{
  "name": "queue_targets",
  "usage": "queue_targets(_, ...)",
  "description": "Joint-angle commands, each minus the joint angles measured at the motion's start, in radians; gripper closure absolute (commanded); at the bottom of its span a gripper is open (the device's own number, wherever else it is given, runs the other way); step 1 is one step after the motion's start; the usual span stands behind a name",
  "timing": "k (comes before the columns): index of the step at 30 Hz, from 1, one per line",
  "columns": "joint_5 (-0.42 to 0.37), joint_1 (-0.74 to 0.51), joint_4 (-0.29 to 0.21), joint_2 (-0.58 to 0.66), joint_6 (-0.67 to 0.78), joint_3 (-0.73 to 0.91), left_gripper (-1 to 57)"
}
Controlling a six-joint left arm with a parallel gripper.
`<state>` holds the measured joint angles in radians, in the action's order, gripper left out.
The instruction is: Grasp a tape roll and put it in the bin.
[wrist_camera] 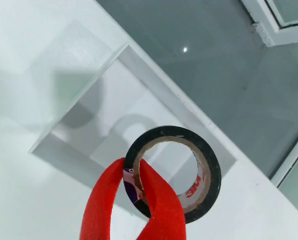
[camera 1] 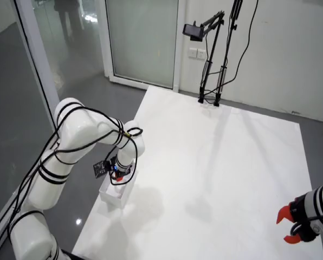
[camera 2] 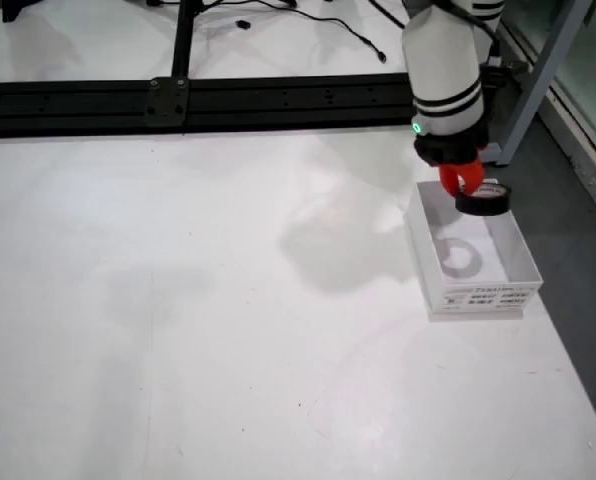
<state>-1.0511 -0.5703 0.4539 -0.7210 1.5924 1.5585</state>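
Red claw (wrist_camera: 134,192) on my working arm clamps the black tape roll (wrist_camera: 176,172), one finger (wrist_camera: 101,207) on the outside of the ring and the other (wrist_camera: 161,207) through its cardboard core, so the roll's wall is pinched between them. On the wrist view I see the roll held up in the air above the open white bin (wrist_camera: 79,127), red lettering showing on the inner core, and its ring-shaped shadow on the bin floor. On the front view the roll (camera 2: 482,198) hangs flat from the claw (camera 2: 461,180) over the far part of the bin (camera 2: 518,255), clear of the floor of the box, with the shadow ring directly beneath it. That bin sits near the right edge of the white desk (camera 2: 228,300) in this view, a printed label on its near wall. I see the white arm (camera 2: 446,70) with black bands come down from above, a green light near its wrist. Behind it a black rail (camera 2: 178,100) runs across the desk. On the overhead view the arm (camera 1: 80,135) reaches down to the bin (camera 1: 115,192) at the desk's left edge, beside grey floor (camera 1: 20,108) and glass doors (camera 1: 142,40); I see a second arm's red claw (camera 1: 289,225) at lower right, well apart
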Motion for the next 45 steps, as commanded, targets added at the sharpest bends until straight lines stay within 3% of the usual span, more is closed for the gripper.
queue_targets(1, 0.028, -0.019, 0.000, -0.018, 0.006, -0.002, 53.8)
queue_targets(3, 0.026, -0.022, 0.000, -0.018, 0.006, -0.002, 47.6)
queue_targets(5, 0.020, -0.022, -0.001, -0.018, 0.006, -0.002, 45.2)
queue_targets(13, -0.012, -0.017, -0.006, -0.018, 0.006, -0.002, 40.8)
queue_targets(15, -0.015, -0.017, -0.009, -0.018, 0.006, -0.002, 41.7)
queue_targets(19, -0.041, -0.017, -0.034, -0.017, 0.001, -0.002, 57.0)
queue_targets(22, -0.076, -0.039, -0.043, 0.008, -0.008, -0.002, 57.0)
queue_targets(29, -0.194, -0.126, -0.011, 0.170, -0.009, -0.002, 57.0)
queue_targets(45, -0.216, -0.350, -0.035, 0.436, -0.014, -0.002, 57.0)
